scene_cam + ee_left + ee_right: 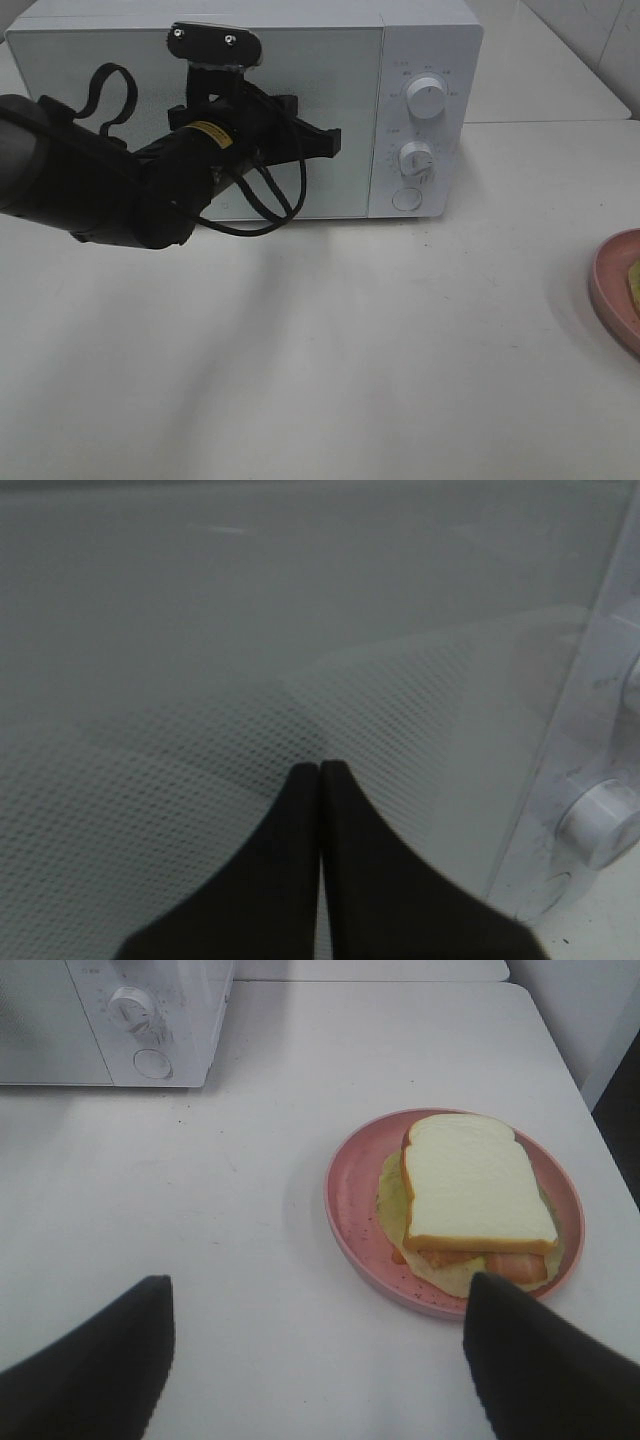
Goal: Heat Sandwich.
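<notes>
Across the whole scene stretched a white table (330,370), bare over most of its near half. At its far side stood a white microwave (120,60) with its door shut, the dotted mesh of the door window (200,780) filling the left wrist view; its control panel sat on the right end of the front. Before that door reached the black left arm (90,180), coming in from the left with a looped cable hanging beneath it. The left gripper (320,770) had its two dark fingers pressed flat together with nothing between them, the tips held right up against the door window, though whether they actually touched it could not be told. At the table's right edge lay a round pink plate (345,1210), only its rim showing in the high view, well apart from the microwave. On the plate rested the sandwich (475,1185): a white bread slice with tan crust on top, pale yellow-green filling spreading out under it and orange-pink pieces showing at its near edge. The right gripper (320,1360) hung above the table just near of the plate, its fingers spread wide and holding nothing. On the microwave's panel were an upper knob (428,97), a lower knob (416,158) and, smallest, a round button (406,198) beneath them.
</notes>
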Controlling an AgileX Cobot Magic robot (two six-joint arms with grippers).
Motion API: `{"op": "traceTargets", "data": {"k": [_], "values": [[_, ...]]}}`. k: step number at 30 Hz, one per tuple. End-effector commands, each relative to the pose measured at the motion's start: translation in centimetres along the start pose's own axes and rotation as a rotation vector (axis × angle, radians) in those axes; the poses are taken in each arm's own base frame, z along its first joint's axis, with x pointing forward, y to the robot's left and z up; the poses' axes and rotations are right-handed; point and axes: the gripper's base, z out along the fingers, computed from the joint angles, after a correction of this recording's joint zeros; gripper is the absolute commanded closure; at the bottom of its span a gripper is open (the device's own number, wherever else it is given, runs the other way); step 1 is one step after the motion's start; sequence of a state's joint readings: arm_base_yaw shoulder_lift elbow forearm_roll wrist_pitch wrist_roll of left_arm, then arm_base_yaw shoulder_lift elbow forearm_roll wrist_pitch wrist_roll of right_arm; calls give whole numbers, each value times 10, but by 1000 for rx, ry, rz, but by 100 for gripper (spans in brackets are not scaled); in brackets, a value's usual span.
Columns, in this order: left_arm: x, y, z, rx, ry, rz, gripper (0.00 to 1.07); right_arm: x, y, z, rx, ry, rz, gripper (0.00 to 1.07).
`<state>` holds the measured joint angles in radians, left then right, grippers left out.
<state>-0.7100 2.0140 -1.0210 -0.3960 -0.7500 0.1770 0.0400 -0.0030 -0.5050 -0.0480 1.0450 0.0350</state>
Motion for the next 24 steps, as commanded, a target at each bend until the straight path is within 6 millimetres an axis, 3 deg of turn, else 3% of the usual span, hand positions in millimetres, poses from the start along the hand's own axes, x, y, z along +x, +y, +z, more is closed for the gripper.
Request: {"op": "traceTargets", "data": {"k": [1, 13, 15, 16, 18, 19, 20, 21, 24], "values": [[-6, -1, -12, -21, -32, -29, 106, 2, 0, -3, 0, -34, 2, 31], [6, -12, -54, 38, 126, -33, 103, 2, 0, -3, 0, -34, 2, 31], [5, -14, -61, 70, 215, -34, 80, 2, 0, -3, 0, -34, 2, 31], [5, -14, -61, 70, 215, -34, 80, 2, 0, -3, 0, -34, 2, 31], [4, -16, -66, 92, 281, -39, 49, 2, 0, -3, 0, -34, 2, 31], [2, -18, -72, 116, 341, -42, 12, 2, 0, -3, 0, -34, 2, 31], [2, -18, -72, 116, 341, -42, 12, 2, 0, -3, 0, -34, 2, 31], [1, -18, -74, 126, 364, -37, 0, 2, 0, -3, 0, -34, 2, 31], [-3, -20, -83, 167, 438, -9, 5, 2, 0, -3, 0, -34, 2, 31]]}}
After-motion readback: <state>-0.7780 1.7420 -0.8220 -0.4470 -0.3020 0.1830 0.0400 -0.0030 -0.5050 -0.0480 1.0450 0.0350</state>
